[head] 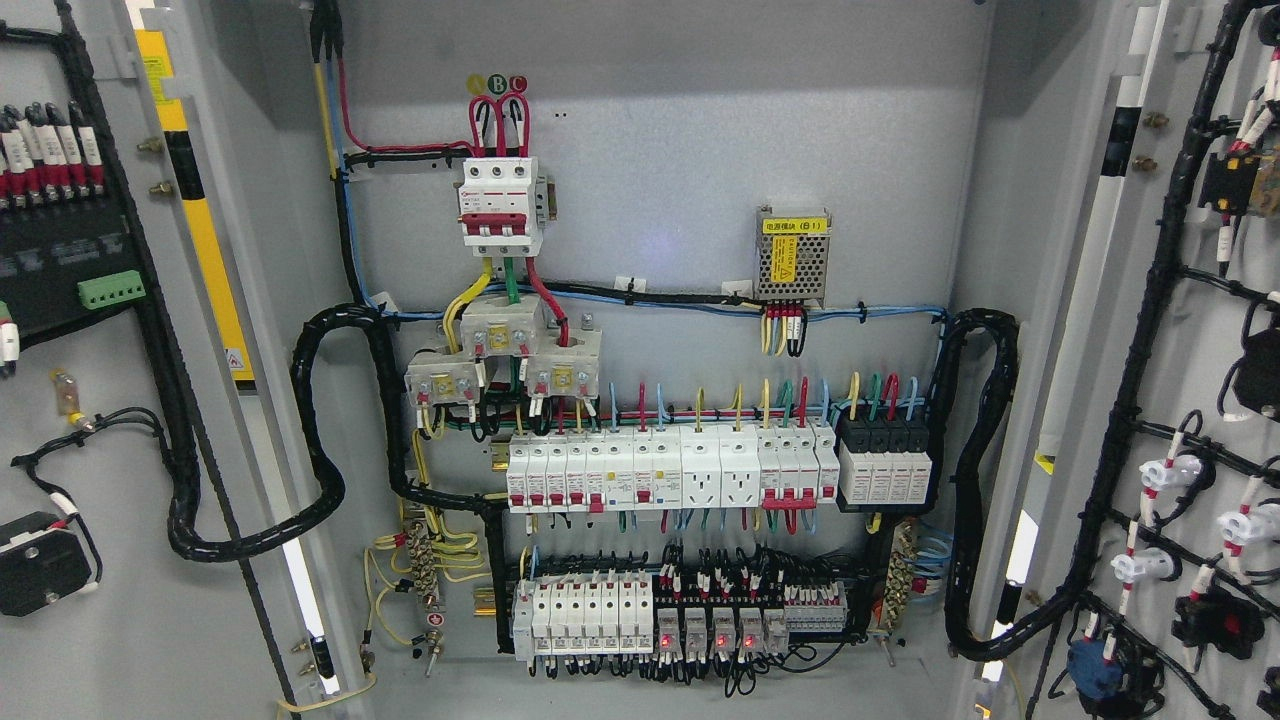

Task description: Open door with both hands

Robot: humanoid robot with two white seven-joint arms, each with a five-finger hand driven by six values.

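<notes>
Both doors of a grey electrical cabinet stand open. The left door [110, 620] swings out at the picture's left, its inner face carrying wiring and a green terminal block [111, 290]. The right door [1190, 380] swings out at the right, its inner face carrying black cable looms and lamp backs. Neither of my hands nor arms shows in the head view.
The cabinet's back panel [660, 130] holds a three-pole breaker [498, 202], a small power supply [792, 256], rows of white breakers [660, 470] and relays with red lights [710, 630]. Black cable bundles [320, 440] loop to each door.
</notes>
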